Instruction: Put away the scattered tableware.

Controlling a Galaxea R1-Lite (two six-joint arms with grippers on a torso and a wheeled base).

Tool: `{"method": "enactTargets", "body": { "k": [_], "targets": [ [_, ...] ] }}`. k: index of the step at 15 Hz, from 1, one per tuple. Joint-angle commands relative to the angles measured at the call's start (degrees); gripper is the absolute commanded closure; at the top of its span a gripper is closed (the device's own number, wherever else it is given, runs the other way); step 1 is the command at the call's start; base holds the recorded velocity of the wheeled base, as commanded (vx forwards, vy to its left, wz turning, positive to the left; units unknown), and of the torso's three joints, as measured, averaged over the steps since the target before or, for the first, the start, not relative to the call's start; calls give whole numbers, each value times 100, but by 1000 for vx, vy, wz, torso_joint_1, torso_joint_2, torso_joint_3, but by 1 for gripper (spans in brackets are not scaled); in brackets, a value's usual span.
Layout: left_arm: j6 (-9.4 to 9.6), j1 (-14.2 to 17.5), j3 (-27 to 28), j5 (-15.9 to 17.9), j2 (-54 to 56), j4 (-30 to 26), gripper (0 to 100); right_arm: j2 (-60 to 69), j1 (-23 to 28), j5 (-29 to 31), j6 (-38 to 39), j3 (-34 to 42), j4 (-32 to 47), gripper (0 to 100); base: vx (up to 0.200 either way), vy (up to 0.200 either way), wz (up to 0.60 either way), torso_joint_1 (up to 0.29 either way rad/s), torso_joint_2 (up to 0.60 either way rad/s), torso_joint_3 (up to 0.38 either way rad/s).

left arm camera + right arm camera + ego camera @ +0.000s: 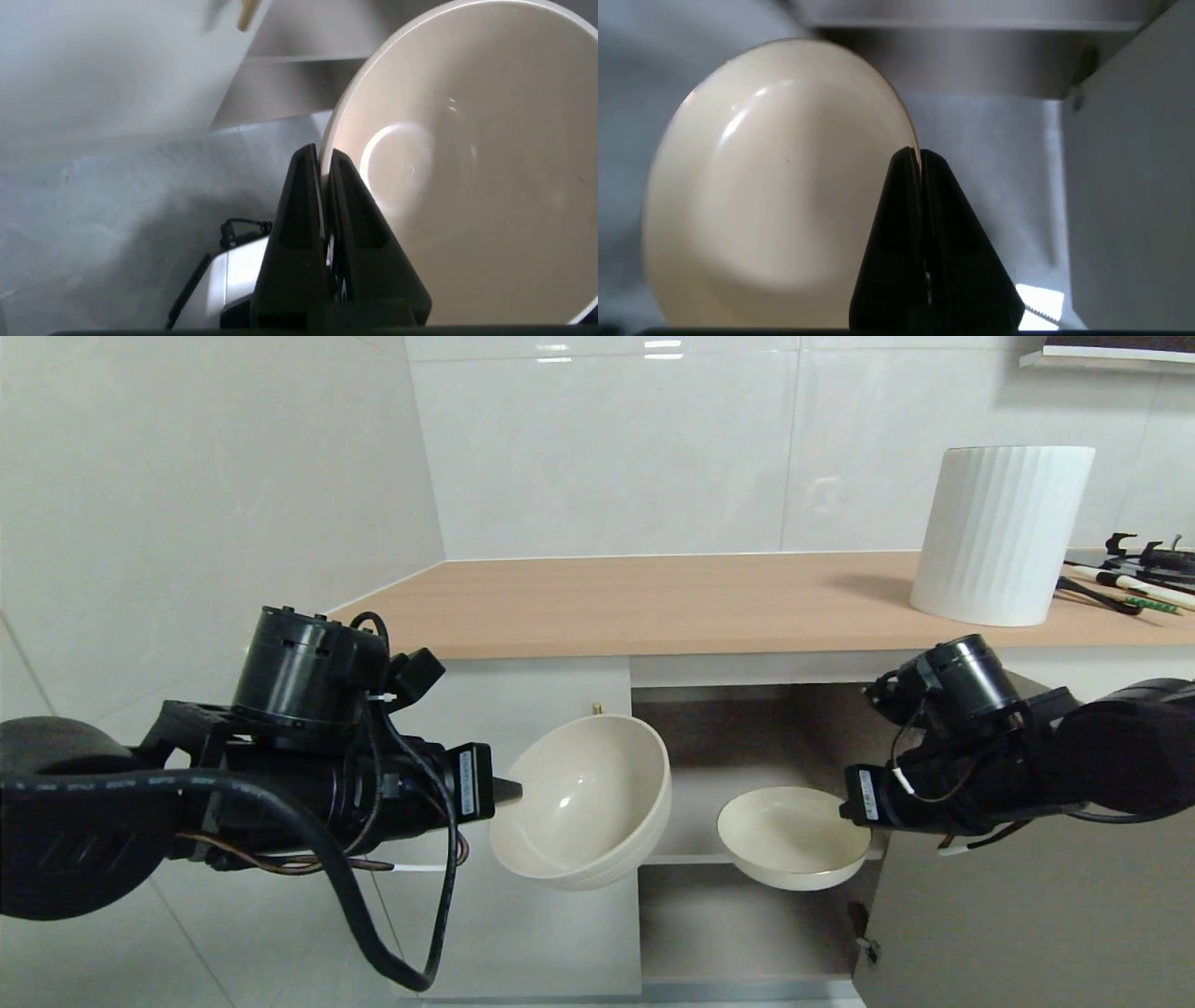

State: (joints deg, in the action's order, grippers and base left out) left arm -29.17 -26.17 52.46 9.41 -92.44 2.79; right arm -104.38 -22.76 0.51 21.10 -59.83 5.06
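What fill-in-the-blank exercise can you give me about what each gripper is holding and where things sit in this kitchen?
1. The left gripper is shut on the ____ of the deep bowl.
2. The shallow dish, held by the right gripper before the open cabinet, hangs to the robot's ____ of the deep bowl.
3. The white ribbed container stands on the wooden ____.

Missing words: rim; right; countertop.

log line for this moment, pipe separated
left gripper: shut on bowl rim, bowl tilted | right gripper: shut on plate rim | both before open cabinet | counter: white canister
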Motion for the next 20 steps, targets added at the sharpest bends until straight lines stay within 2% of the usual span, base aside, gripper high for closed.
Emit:
{"method": "enactTargets", "body": {
  "k": [1,3,8,11,20],
  "targets": [
    [-1,-11,1,8,-37,11,100,-1305,-27,423,-1,-99,-708,100,0,0,0,0,0,0],
    [-1,-11,1,8,-37,11,100,-2025,-36,705,-1,-336,-1148,100,0,0,0,0,0,0],
    [-1,-11,1,8,-28,2,100,-2992,-9,1170,34,-1110,-1148,100,0,0,0,0,0,0],
    [-1,-46,1,-1,-20,11,100,-3739,123,1803,34,-1857,-1139,100,0,0,0,0,0,0],
    [-1,-107,1,-1,-28,11,100,-4636,483,2559,219,-3122,-1139,100,0,0,0,0,0,0]
  ]
}}
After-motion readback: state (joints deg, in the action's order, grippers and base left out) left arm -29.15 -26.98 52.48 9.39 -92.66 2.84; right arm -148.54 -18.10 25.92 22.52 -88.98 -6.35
